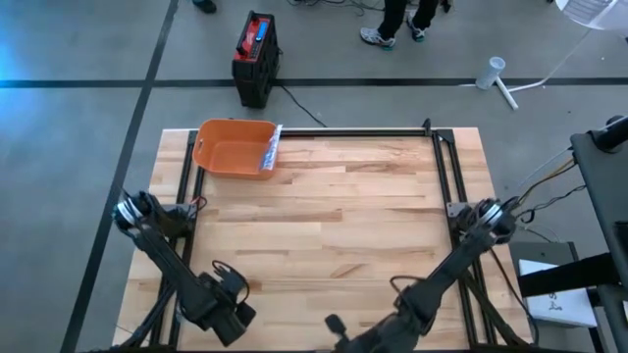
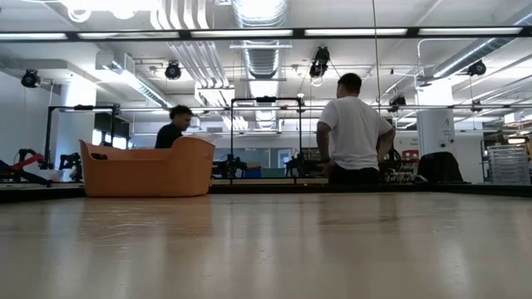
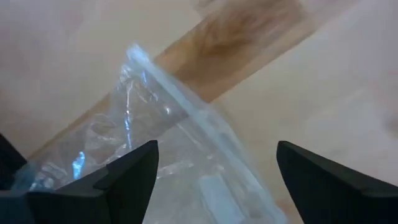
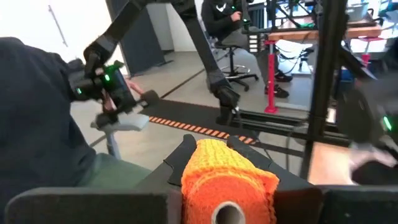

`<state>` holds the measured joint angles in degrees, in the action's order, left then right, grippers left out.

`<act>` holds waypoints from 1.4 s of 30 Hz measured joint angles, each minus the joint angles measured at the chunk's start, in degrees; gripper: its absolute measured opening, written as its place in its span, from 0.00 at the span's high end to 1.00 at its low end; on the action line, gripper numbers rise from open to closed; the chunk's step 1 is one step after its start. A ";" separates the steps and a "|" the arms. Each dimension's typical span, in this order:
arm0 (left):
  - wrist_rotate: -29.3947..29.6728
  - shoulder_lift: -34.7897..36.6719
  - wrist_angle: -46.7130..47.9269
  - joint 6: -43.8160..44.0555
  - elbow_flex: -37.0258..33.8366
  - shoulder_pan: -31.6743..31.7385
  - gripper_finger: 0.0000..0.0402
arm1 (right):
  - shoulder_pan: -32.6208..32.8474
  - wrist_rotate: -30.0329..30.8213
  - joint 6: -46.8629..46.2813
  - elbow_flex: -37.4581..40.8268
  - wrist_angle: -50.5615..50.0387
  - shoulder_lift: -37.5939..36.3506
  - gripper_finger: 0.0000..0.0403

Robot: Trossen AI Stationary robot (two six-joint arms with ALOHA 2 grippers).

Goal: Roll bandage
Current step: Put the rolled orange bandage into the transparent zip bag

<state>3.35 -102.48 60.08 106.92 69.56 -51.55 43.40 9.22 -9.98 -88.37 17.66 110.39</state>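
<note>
The right gripper [image 4: 227,186], at six o'clock on the table [image 1: 334,226], is clamped on the orange bandage roll [image 4: 229,180], which could unravel if squeezed loosely, while the left gripper [image 3: 214,168] hangs apart over a clear plastic bag [image 3: 155,155].

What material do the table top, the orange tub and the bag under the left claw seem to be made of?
Table: pale wood planks with visible grain, lightly glossy in the low view.
Tub: probably plastic, smooth, matte, evenly orange, with moulded curved walls.
Bag: clear thin plastic film, crinkled and shiny.
</note>
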 joint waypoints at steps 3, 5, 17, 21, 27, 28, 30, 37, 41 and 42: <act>-1.99 -2.39 0.32 0.17 -0.02 0.00 0.21 | 0.82 0.82 -0.49 -5.51 -2.30 3.36 0.83; -2.95 -3.22 0.79 0.18 -0.02 -0.04 0.22 | 1.49 2.28 -0.49 -8.87 -4.53 5.51 0.83; -4.37 -3.64 0.49 -5.98 0.39 -0.17 0.66 | 3.65 6.52 -0.89 -26.92 -22.21 14.16 0.84; 0.26 -3.56 -0.62 -10.74 1.82 -0.17 0.91 | 3.74 9.96 -0.95 -28.60 -26.84 14.08 0.84; 11.83 -3.53 -8.68 -18.58 5.57 0.59 0.99 | 3.74 20.35 0.98 -28.58 -29.19 13.75 0.84; 13.55 -3.42 -11.12 -20.32 6.25 1.09 0.99 | 3.74 23.00 1.58 -28.57 -29.29 13.70 0.84; 16.01 -3.31 -16.95 -24.60 7.57 2.62 0.99 | 3.74 28.91 3.78 -28.17 -29.41 13.68 0.84; 13.43 -3.31 -31.41 -39.23 10.87 10.72 1.00 | 4.42 44.15 13.19 -27.33 -29.28 13.64 0.84; 7.40 -3.31 -34.04 -44.83 12.14 14.82 1.00 | 6.40 49.12 16.13 -27.31 -29.35 13.59 0.84; 6.32 -3.15 -34.90 -45.87 12.28 15.65 1.00 | 7.13 50.86 17.18 -27.31 -29.32 13.59 0.84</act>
<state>9.67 -105.64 25.18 61.05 81.84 -35.90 50.53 60.08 7.20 -115.68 -11.66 123.98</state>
